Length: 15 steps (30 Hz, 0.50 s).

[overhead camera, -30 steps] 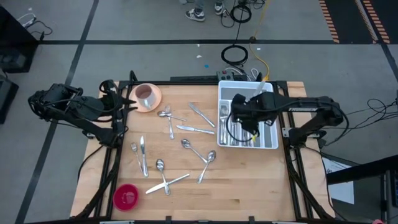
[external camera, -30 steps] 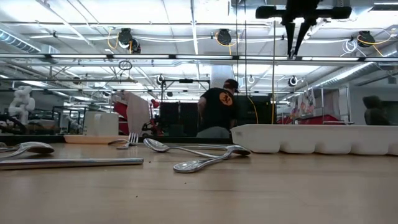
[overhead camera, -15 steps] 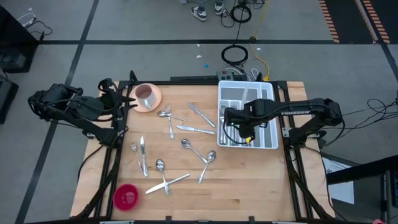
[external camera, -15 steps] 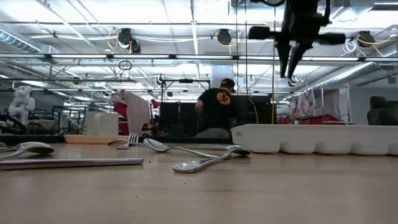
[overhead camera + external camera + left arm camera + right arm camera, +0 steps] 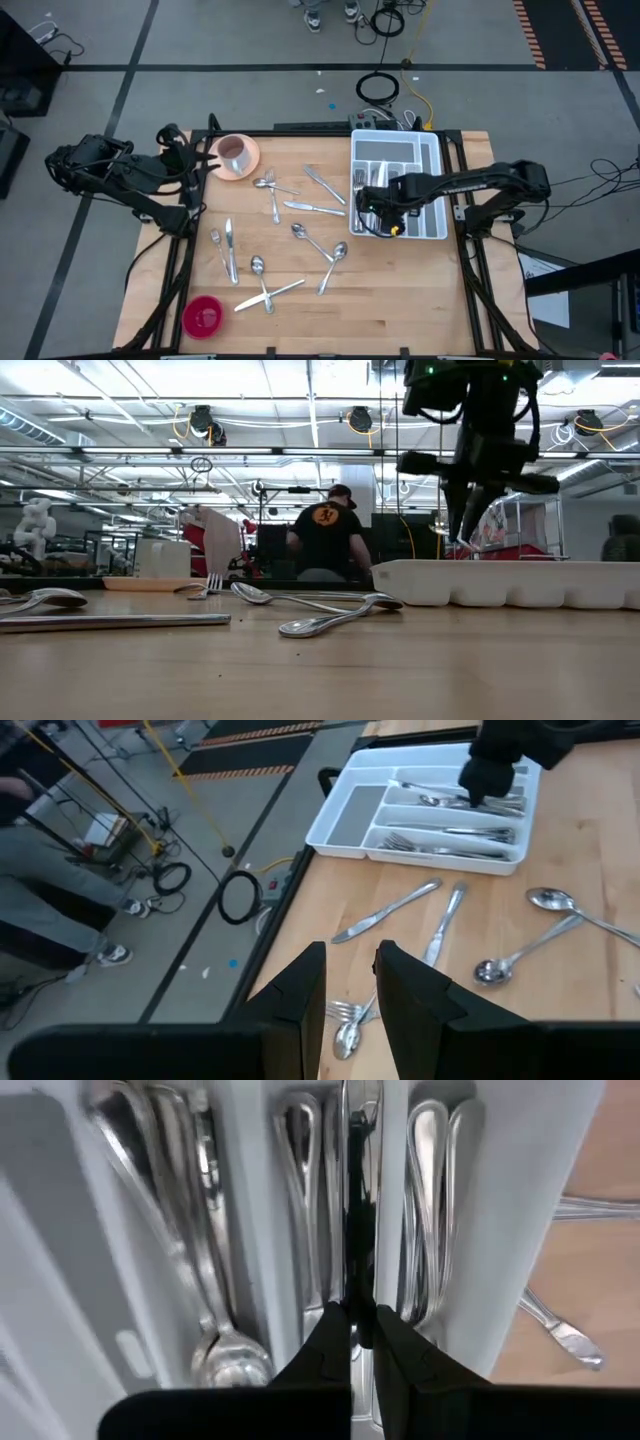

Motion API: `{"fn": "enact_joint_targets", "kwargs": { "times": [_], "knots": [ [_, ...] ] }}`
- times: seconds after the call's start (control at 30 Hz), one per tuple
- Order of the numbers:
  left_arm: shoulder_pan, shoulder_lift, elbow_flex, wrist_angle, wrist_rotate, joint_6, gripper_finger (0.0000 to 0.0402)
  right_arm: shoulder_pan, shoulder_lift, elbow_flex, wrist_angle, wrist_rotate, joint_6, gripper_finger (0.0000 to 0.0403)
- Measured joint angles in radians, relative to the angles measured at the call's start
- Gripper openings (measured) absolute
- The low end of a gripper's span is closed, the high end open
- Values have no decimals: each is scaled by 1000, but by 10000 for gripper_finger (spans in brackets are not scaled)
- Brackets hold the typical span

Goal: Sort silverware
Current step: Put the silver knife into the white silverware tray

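Note:
Several pieces of silverware lie flat and scattered on the wooden table, among them a spoon (image 5: 310,238) and a knife (image 5: 314,208). More pieces lie sorted in the white tray (image 5: 443,180) at the table's right. My right gripper (image 5: 386,214) is shut and points down over the tray's near left part. In the low view its tips (image 5: 466,540) stand just above the tray's rim (image 5: 500,585). I make out a knife between its fingers (image 5: 325,1342). My left gripper (image 5: 350,955) is open and empty, raised at the table's far left corner (image 5: 192,170).
A pink cup on its saucer (image 5: 236,155) stands at the far left, beside my left arm. A red round dish (image 5: 203,316) sits near the front left corner. A person (image 5: 325,540) stands in the room behind the table. Bare wood lies along the near edge.
My right gripper has sunk from high above the tray to just over it. It has drifted toward the tray's near left part and rolled its wrist, and it has stayed shut. The person behind the table has stepped toward the left.

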Motion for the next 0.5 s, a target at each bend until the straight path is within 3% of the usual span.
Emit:
{"fn": "enact_joint_targets", "kwargs": {
  "times": [0.3, 0.5],
  "knots": [
    [0, 0, 0, 0, -33, -1, 96, -70, 0, -79, 105, -28, -69, 0],
    [0, 0, 0, 0, -33, -1, 96, -96, 0, -97, 133, -107, -90, 0]
  ]
}}
